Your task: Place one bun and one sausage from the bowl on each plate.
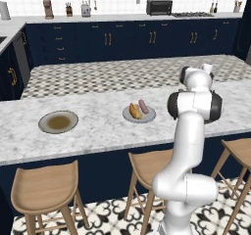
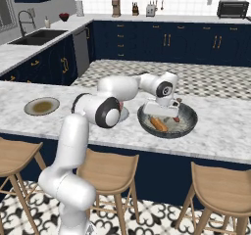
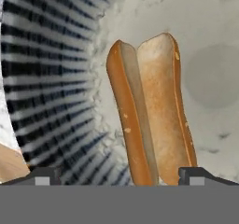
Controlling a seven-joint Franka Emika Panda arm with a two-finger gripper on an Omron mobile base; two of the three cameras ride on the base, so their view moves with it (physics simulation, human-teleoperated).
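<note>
The dark bowl (image 2: pixel 192 120) stands on the marble counter at the right. A golden bun (image 2: pixel 158 124) lies inside it, with a bit of a red sausage (image 2: pixel 176 119) beside the hand. My gripper (image 2: pixel 163 116) hangs open just above the bun. In the hand view the split bun (image 3: pixel 149 111) lies lengthwise between my gripper (image 3: pixel 119 178) tips, next to the bowl's ribbed wall (image 3: pixel 51 78). The light grey plate (image 1: pixel 147 117) carries a bun (image 1: pixel 135 111) and a sausage (image 1: pixel 143 105). The plate with the brownish centre (image 1: pixel 45 126) is bare.
Wooden stools (image 1: pixel 44 182) line the counter's near side. My own arm (image 1: pixel 188 146) blocks the right part of the counter in the left base view. A sink (image 2: pixel 37 35) and dark cabinets lie further back.
</note>
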